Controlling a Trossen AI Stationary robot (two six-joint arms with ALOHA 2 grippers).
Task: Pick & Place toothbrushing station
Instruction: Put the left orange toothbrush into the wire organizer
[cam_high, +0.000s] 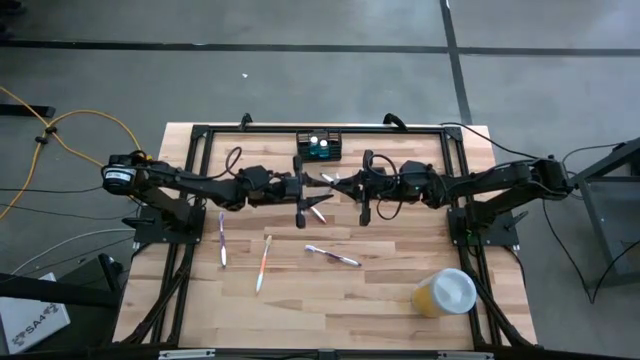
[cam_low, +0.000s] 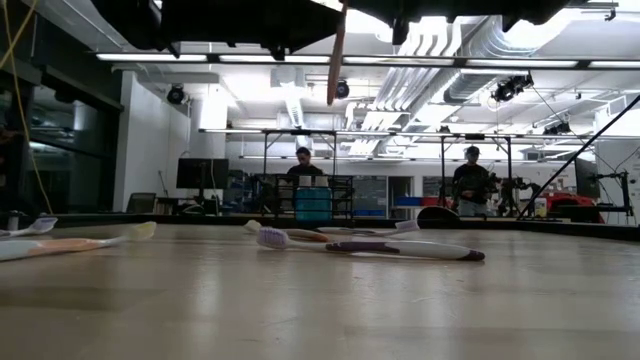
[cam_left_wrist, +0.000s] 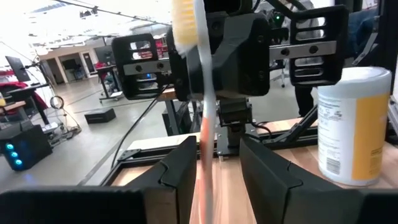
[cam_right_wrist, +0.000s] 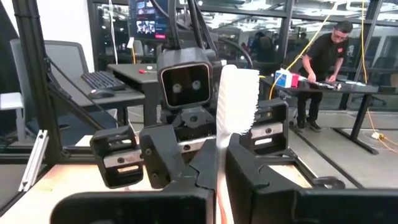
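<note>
The toothbrushing station (cam_high: 318, 146), a small black caddy, stands at the table's far edge, beyond both grippers. The two arms meet level above the table's middle. Between them a white-headed toothbrush (cam_right_wrist: 239, 99) with an orange handle (cam_low: 337, 55) stands upright in the air. My right gripper (cam_right_wrist: 221, 169) is shut on it. My left gripper (cam_left_wrist: 217, 171) is open; the brush's shaft (cam_left_wrist: 205, 143) stands in its gap, close to one finger, and I cannot tell whether it touches. My right gripper pinches the toothbrush's shaft (cam_right_wrist: 221, 163), below the head, between its two fingers. The fingers come level from the table's right and lie across the brush. The brush stands upright, head up, its handle end (cam_low: 335, 90) hanging clear of the table.
Three toothbrushes lie on the near half of the table: purple (cam_high: 222, 240), orange (cam_high: 263, 262) and purple (cam_high: 332, 256). Two more lie beneath the grippers. A yellow cup with a white lid (cam_high: 443, 292) stands near the right front corner. People stand in the room behind.
</note>
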